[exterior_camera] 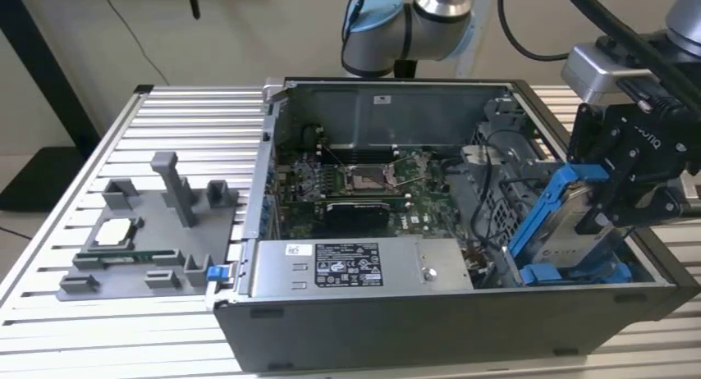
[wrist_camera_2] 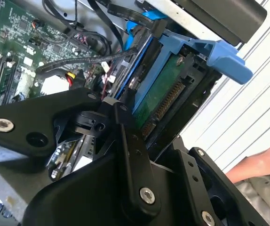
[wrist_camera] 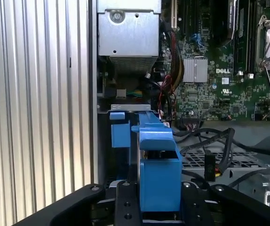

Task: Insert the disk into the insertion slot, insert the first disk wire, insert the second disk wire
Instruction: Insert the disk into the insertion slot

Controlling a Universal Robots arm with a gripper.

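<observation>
Blue-framed disk [exterior_camera: 564,230], tilted, clamped in black claw [exterior_camera: 605,215]; lower end at insertion slot [exterior_camera: 613,273]

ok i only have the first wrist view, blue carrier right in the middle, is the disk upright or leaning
Observer: Leaning. In the exterior view the disk tilts, its top toward the exterior view's right and its lower end down inside the case, with the gripper shut on it.
Operator: which face is toward the other wrist camera
Observer: In the second wrist view the disk's green circuit board side shows, with its connector exposed.
Operator: anyone close by
Observer: Yes, in the second wrist view a person's hand is by the slatted table, apart from the disk.
</observation>
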